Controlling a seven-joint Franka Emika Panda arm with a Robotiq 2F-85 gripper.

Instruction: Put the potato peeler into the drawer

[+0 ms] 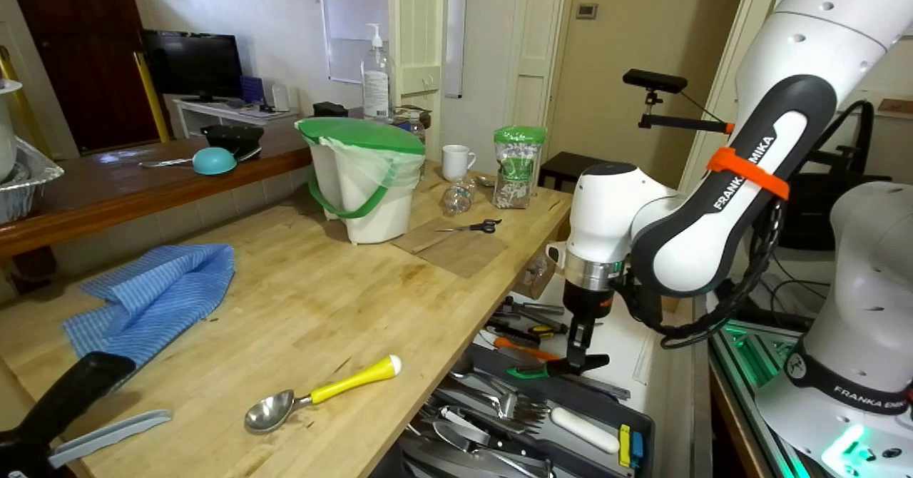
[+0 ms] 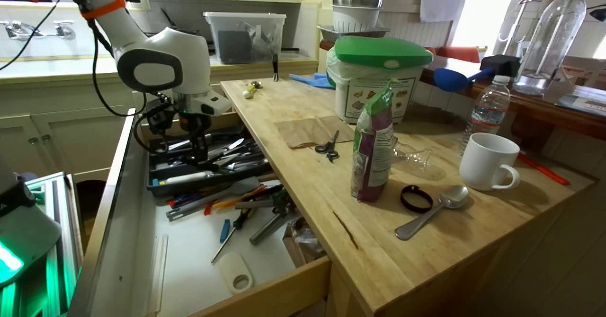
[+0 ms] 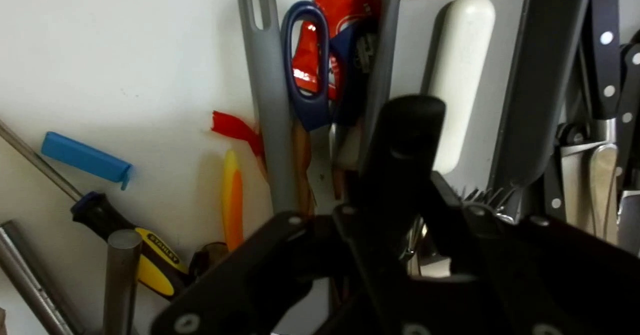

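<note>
The potato peeler (image 1: 528, 373) has a green head and a black handle. My gripper (image 1: 578, 357) points down and is shut on its handle. The peeler lies roughly level over the open drawer (image 2: 189, 260), near the wall of the cutlery tray; I cannot tell how far above the contents it is. In the wrist view, the black handle end (image 3: 410, 125) sticks out past the dark fingers (image 3: 390, 200), which hide the green head. In an exterior view, the gripper (image 2: 200, 154) is over the tray, and the peeler is hard to make out against the dark cutlery.
The dark cutlery tray (image 2: 163, 191) holds knives, forks and a white-handled tool (image 3: 462, 75). Beside it lie scissors (image 3: 307, 65), a grey utensil (image 3: 270, 75) and a screwdriver (image 3: 155, 260). The wooden countertop (image 1: 342, 307) overhangs the drawer and carries a yellow-handled scoop (image 1: 356, 380).
</note>
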